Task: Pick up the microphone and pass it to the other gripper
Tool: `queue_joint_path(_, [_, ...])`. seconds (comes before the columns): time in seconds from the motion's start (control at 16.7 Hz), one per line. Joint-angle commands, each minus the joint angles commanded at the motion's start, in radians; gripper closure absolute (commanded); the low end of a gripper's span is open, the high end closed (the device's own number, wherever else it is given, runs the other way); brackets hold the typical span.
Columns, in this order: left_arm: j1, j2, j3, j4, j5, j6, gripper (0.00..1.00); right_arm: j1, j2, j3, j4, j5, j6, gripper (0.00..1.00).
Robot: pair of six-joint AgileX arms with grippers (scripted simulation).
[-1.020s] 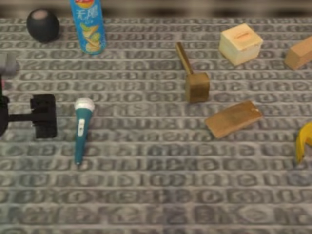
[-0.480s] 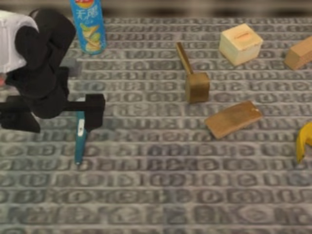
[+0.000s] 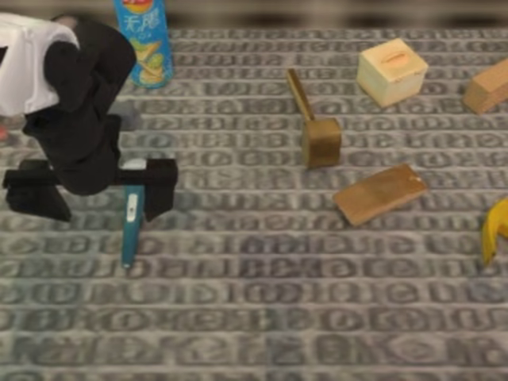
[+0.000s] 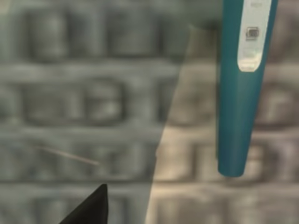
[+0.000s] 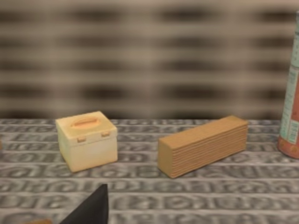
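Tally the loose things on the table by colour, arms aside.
Teal: 1, the microphone
Blue: 1, chips can
Cream: 1, small box
Brown: 3, wooden mallet, flat wooden slab, wooden block
Yellow: 1, item at right edge
Black: 1, ball hidden by the left arm
Total: 8

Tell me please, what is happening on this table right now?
The left arm has come in over the left side of the table and holds its left gripper above the microphone, around the head end. The microphone lies flat on the table, not lifted yet; its teal handle and part of its white head show from above. The right arm is outside the top view, parked off to the side. A hammer, a chips can and some blocks lie untouched.
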Motion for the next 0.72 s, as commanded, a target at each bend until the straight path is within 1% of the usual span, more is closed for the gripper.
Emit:
queue_joint_path(0.18, [0.0,0.041,-0.032,0.069,0.0,0.004,0.0,0.0,0.0,0.0,0.0,0.0,0.0,0.0])
queue_joint_path(0.54, [0.005,0.187,-0.139,0.33,0.001,0.011,0.0,0.0,0.0,0.0,0.0,0.0,0.0,0.0])
queue_joint_path(0.72, [0.005,0.209,-0.155,0.363,0.002,0.012,0.0,0.0,0.0,0.0,0.0,0.0,0.0,0.0])
